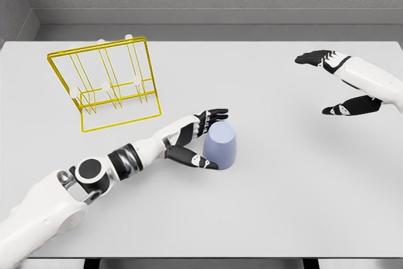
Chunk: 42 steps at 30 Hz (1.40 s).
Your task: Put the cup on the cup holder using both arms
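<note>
A lavender cup (221,145) stands upside down near the middle of the white table (283,206). My left hand (204,138) reaches in from the lower left and brackets the cup's left side, fingers spread above and thumb below; whether they touch it I cannot tell. The yellow wire cup holder (107,83) with white pegs stands at the back left, tilted. My right hand (334,83) hovers over the table's right side, fingers spread, holding nothing, far from the cup.
Grey walls rise behind the table's far edge. The table's front edge runs along the bottom of the view.
</note>
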Tool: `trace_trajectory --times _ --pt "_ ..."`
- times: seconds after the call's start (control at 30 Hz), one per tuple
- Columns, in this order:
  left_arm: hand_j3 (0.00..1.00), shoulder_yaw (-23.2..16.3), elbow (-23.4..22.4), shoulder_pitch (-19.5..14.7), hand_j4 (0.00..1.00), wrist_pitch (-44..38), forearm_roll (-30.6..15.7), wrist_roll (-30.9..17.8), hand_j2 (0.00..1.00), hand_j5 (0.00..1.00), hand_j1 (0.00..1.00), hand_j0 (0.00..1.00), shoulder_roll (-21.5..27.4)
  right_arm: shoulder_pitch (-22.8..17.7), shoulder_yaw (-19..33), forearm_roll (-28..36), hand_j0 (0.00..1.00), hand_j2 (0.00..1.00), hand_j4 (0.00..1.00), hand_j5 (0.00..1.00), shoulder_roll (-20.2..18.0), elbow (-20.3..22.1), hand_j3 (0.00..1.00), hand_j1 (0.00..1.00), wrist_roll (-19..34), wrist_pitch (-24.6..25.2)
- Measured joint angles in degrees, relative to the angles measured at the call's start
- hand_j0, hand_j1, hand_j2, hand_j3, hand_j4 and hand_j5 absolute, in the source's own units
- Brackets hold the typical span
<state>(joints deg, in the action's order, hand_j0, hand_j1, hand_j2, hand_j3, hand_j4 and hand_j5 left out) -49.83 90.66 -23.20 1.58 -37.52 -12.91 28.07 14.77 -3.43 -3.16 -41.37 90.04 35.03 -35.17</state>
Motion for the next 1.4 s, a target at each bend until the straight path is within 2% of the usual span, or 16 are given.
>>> trace_trajectory --times 0.43,0.5,0.53,0.67,1.03,1.4 --pt "1.0 -0.4 -1.5 0.0 1.0 -0.4 -0.1 0.0 1.0 1.0 1.0 1.0 -1.8 0.0 0.0 0.0 1.0 1.0 1.0 1.0 0.0 -0.1 1.0 1.0 0.0 0.0" --pt "0.85 -0.2 -1.4 0.0 0.85 -1.1 -0.7 0.2 0.85 0.85 0.85 0.85 -2.1 0.0 0.0 0.0 1.0 1.0 1.0 1.0 0.1 -0.1 1.0 1.0 0.0 0.0" --pt "0.73 -0.2 -1.5 0.0 0.73 -1.2 -0.7 0.3 0.73 0.73 0.73 0.73 -2.2 0.0 0.0 0.0 1.0 1.0 1.0 1.0 0.1 -0.1 1.0 1.0 0.0 0.0" --pt "0.64 -0.3 -1.7 -0.2 0.64 -1.3 -0.4 0.1 0.64 0.64 0.64 0.64 -2.7 0.0 0.0 0.0 1.0 1.0 1.0 1.0 0.1 -0.1 1.0 1.0 0.0 0.0" --pt "0.65 1.0 -1.1 0.2 0.65 -1.2 -0.5 0.0 0.65 0.65 0.65 0.65 -2.9 0.0 0.0 0.0 1.0 1.0 1.0 1.0 0.1 -0.1 1.0 1.0 0.0 0.0" --pt "0.65 4.6 4.8 0.4 0.65 -1.2 -0.5 0.0 0.65 0.65 0.65 0.65 0.9 0.0 -0.1 0.0 1.0 1.0 1.0 1.0 0.1 0.0 1.0 1.0 0.0 0.0"
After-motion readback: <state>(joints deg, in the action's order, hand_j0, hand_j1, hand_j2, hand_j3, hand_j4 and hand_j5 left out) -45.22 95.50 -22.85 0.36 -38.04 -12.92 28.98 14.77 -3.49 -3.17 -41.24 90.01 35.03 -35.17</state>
